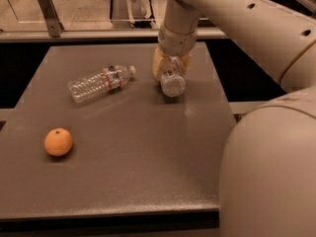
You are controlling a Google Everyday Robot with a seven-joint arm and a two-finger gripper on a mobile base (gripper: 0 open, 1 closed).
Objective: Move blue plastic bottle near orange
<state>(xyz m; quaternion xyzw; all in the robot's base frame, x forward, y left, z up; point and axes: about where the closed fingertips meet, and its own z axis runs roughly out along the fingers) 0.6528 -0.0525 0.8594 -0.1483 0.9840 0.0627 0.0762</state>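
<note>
The blue plastic bottle point(173, 84) is at the table's back right, with its round end facing the camera and most of its body hidden by the gripper. My gripper point(171, 69) comes down from above, and its yellowish fingers point(157, 63) press on both sides of the bottle. The bottle sits at or just above the table top. The orange point(59, 141) lies at the front left of the table, far from the bottle and the gripper.
A slim clear ribbed bottle point(100, 83) with a red-edged label lies on its side left of the gripper. The grey table point(148, 172) ends close to the right of the gripper. My large white arm point(266, 132) fills the right side. A rail runs behind the table.
</note>
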